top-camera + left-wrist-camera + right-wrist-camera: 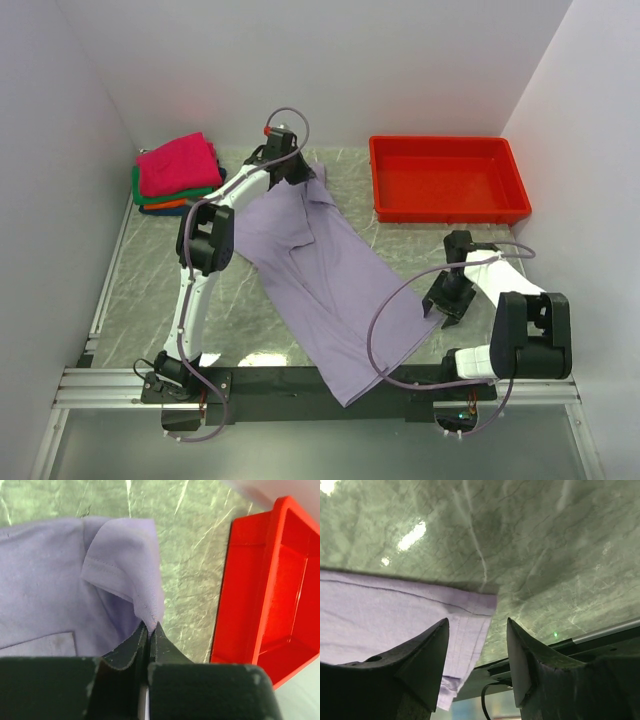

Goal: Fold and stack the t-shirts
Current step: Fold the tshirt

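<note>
**Lavender t-shirt [320,290]: pinching at a sleeve hem, lying slantwise on the table [400,250]**

Reaching far back with the left arm [205,240], elbow lifted high, and setting the left gripper [150,628] at the shirt's far end, near the rear wall [330,60]. Pressing its jaws together on the stitched edge of a sleeve, with a thin fold of lavender cloth caught between them. Holding the right arm [530,335] folded close to its base, with the right gripper [445,305] pointing down beside the shirt's right-hand edge, jaws spread wide and gripping nothing.

Showing from above only: the whole garment stretching slantwise from the rear centre of the table to the near edge, its lower end draping over the front rail [270,380] between the two bases. Showing from the left wrist only: the pinch itself and the sleeve bunching above it. Showing from the right wrist only: a hemmed corner of the shirt lying flat under the spread fingers [420,655], one over cloth, the other over bare table; contact there impossible to tell.

Sitting in the rear left corner: a stack of folded t-shirts [178,172], magenta on top, then green, orange and dark blue. Sitting at the rear right: a red tray [447,180], near the pinched sleeve. Blocking part of the shirt's far end from above with the left arm's own wrist.
</note>
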Controlling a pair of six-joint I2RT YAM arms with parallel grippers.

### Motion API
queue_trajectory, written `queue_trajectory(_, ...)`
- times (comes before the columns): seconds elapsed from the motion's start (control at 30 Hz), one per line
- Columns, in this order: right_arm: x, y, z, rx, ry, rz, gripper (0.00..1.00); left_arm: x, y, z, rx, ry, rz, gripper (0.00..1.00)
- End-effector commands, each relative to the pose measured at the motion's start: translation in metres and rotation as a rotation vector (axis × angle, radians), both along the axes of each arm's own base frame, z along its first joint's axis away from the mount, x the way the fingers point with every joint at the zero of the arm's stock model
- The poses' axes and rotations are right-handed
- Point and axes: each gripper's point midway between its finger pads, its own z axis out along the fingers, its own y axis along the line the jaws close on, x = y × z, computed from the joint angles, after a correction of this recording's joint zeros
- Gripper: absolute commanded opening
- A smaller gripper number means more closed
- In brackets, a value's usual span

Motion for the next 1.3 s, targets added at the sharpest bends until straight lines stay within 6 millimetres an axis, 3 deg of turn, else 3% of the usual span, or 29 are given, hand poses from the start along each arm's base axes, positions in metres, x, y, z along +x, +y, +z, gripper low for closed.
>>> queue_trajectory(0.0,0.01,-0.005,0.005,-0.018,-0.035,-0.04,0.57,0.0,-0.006,0.042,-0.056,-0.071,-0.027,0.0)
queue_trajectory(0.33,0.017,-0.021,-0.004,-0.113,-0.038,-0.109,0.57,-0.005,-0.011,0.038,-0.065,-0.056,-0.07,0.01)
queue_trajectory(0.53,0.015,-0.03,-0.013,-0.17,-0.04,-0.149,0.51,-0.006,-0.014,0.04,-0.078,-0.057,-0.081,0.01)
queue_trajectory(0.73,0.015,-0.032,-0.02,-0.187,-0.039,-0.159,0.35,-0.007,-0.015,0.038,-0.085,-0.053,-0.095,0.01)
queue_trajectory(0.83,0.015,-0.033,-0.02,-0.188,-0.046,-0.155,0.17,-0.008,-0.017,0.038,-0.085,-0.055,-0.101,0.0)
queue_trajectory(0.87,0.015,-0.033,-0.019,-0.19,-0.047,-0.151,0.02,-0.008,-0.015,0.037,-0.078,-0.056,-0.104,0.0)
queue_trajectory(1.07,0.02,-0.021,-0.005,-0.156,-0.087,-0.104,0.0,-0.007,-0.004,0.038,-0.02,-0.069,-0.087,0.0)
queue_trajectory(1.27,0.02,0.004,0.016,-0.165,-0.125,0.03,0.0,-0.008,0.015,0.042,0.021,-0.067,-0.04,0.0)
